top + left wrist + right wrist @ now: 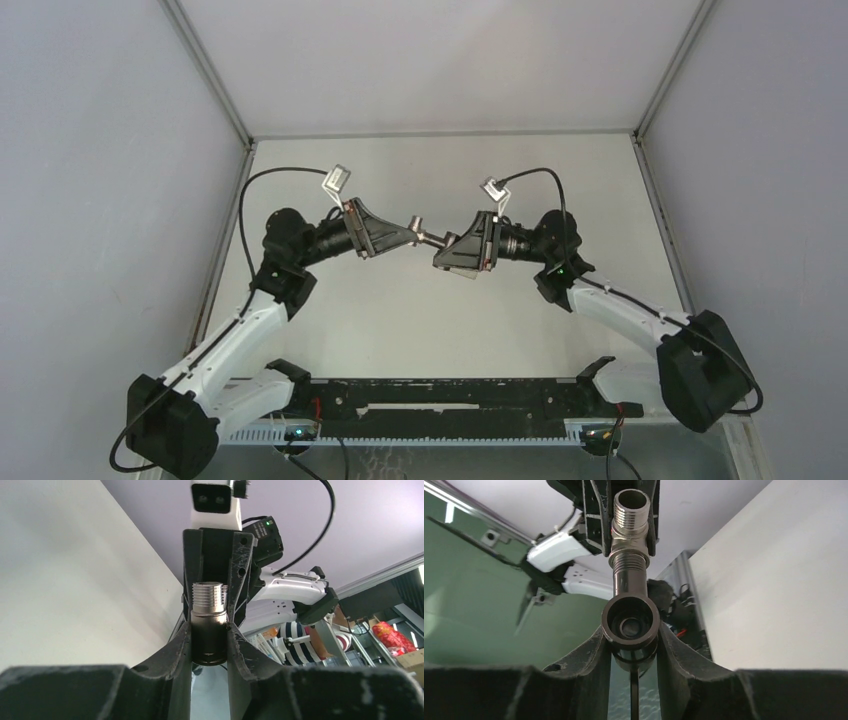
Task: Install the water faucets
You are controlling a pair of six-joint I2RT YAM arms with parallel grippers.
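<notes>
Black and pressed together on a silvery-grey threaded fitting point(629, 527), the left pincer point(410, 229) is held up over the pale worktop point(440, 320) near its middle, reaching in from the left; in the left wrist view a darker barrel is gripped between both fingers point(183, 641), and the bright threaded end is left standing clear beyond them; just to the right, the fitting is met end to end by the stem of the dark grey-brown tap piece point(630, 622), so that one short straight line is formed between the two arms; whether the threads are fully seated cannot be told; the ring-shaped head of the tap piece is pinched from both sides by the right pincer point(631, 635), with a thin dark lever seen below it between the fingers; the right pincer is pointed leftward, tip to tip with the left one, both parts being carried clear of the worktop.
</notes>
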